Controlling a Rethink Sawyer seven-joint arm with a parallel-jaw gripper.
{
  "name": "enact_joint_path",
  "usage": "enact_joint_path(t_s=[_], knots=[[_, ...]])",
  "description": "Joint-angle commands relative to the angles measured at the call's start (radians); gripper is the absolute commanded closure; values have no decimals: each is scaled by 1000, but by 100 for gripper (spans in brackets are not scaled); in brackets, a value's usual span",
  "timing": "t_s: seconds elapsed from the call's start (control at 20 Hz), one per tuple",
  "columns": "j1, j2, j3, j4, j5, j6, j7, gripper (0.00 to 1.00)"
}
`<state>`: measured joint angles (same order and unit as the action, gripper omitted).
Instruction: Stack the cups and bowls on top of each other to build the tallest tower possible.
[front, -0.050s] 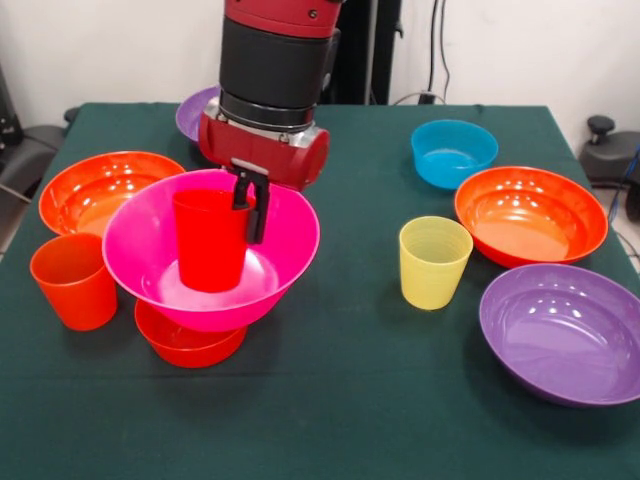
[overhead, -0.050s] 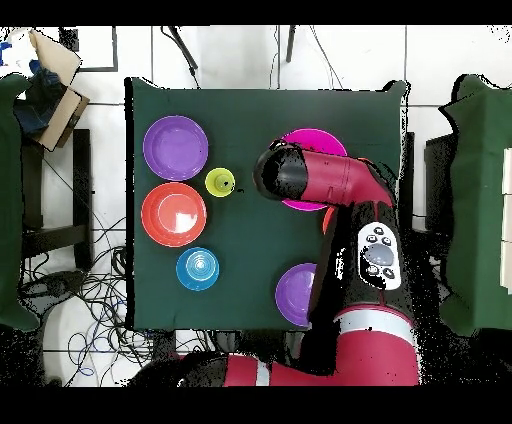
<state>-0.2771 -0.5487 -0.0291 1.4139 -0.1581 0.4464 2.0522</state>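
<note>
The big pink bowl (front, -0.050s: 150, 262) rests on a small orange bowl (front, -0.050s: 188, 343) at the front left. A red cup (front, -0.050s: 208, 245) is held upright inside the pink bowl. My gripper (front, -0.050s: 251, 212) comes down from above with its black fingers (front, -0.050s: 259, 215) straddling the cup's right rim, shut on it. An orange cup (front, -0.050s: 74, 281) stands just left of the pink bowl. A yellow cup (front, -0.050s: 434, 262) (overhead, -0.050s: 220, 182) stands alone mid-table. In the overhead view the arm hides most of the pink bowl (overhead, -0.050s: 322, 140) and the gripper.
A wide orange bowl (front, -0.050s: 95, 187) lies behind the orange cup. A purple bowl (front, -0.050s: 192, 112) (overhead, -0.050s: 296, 293) sits behind the arm. On the other side lie a blue bowl (front, -0.050s: 453, 152) (overhead, -0.050s: 198, 268), an orange bowl (front, -0.050s: 530, 213) (overhead, -0.050s: 173, 214) and a purple bowl (front, -0.050s: 565, 331) (overhead, -0.050s: 175, 147).
</note>
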Motion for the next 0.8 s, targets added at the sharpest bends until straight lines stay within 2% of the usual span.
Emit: enact_joint_path(t_s=[0.05,0.35,0.6,0.8], knots=[[-24,29,128,-12,-42,82,-103,100],[-70,29,161,-10,-64,64,-143,100],[-73,19,149,-5,-69,74,-115,100],[-94,46,172,-35,-63,70,-123,100]])
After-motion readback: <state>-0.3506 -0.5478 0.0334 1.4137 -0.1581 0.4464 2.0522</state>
